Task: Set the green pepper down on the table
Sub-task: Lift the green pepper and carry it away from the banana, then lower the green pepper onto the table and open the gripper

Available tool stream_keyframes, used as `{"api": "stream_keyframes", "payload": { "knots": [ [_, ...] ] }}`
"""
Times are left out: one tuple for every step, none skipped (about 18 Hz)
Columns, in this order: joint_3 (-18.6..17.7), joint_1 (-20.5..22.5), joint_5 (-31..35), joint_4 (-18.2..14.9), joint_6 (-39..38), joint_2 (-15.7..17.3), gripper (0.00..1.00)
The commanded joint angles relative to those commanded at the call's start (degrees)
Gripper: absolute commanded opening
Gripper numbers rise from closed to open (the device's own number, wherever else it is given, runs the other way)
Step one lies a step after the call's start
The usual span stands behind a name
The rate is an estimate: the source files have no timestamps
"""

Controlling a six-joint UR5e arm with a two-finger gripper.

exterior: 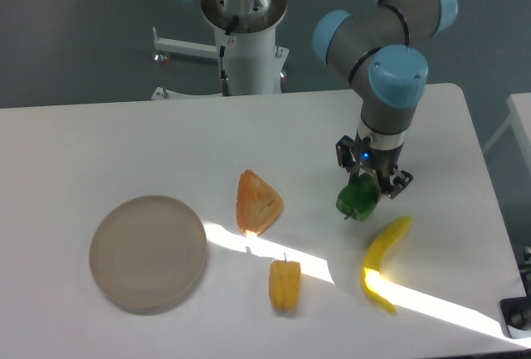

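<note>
- Right of centre on the tabletop [124, 135], the claw [368, 183] points straight down, clenched around the green pepper [357, 199].
- Grasping looks done: the pepper hangs under the claw, just above and left of the banana [383, 261].
- Whether the pepper touches the white surface cannot be told; it appears raised.
- Bare surface lies beneath it, between the orange wedge-shaped piece [258, 202] and the banana, so the spot seems suitable.
- Left to do, as I judge it: lower the pepper, release the claw, and draw away.
- Well apart sit the yellow pepper [284, 284] and the round plate [148, 252], not in the way.
</note>
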Motion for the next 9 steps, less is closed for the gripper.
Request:
{"api": "stream_keyframes", "payload": {
  "knots": [
    [-1.2,0.5,-0.1,1.0,2.4,0.0,0.32],
    [-1.9,1.1,-0.5,2.6,4.1,0.0,0.32],
    [-2.9,1.4,-1.6,3.5,5.2,0.0,0.32],
    [-3.8,2.5,-3.5,3.6,6.6,0.0,0.32],
    [-4.5,4.0,-6.3,3.7,9.1,0.2,0.32],
    [-5.1,5.0,-9.1,3.6,12.0,0.3,0.32],
    [-6.4,6.1,-11.0,3.7,14.3,0.4,0.32],
    [-7.6,7.0,-11.9,3.8,16.0,0.4,0.32],
    [-8.1,7.5,-12.6,3.9,17.1,0.4,0.32]
  ]
}}
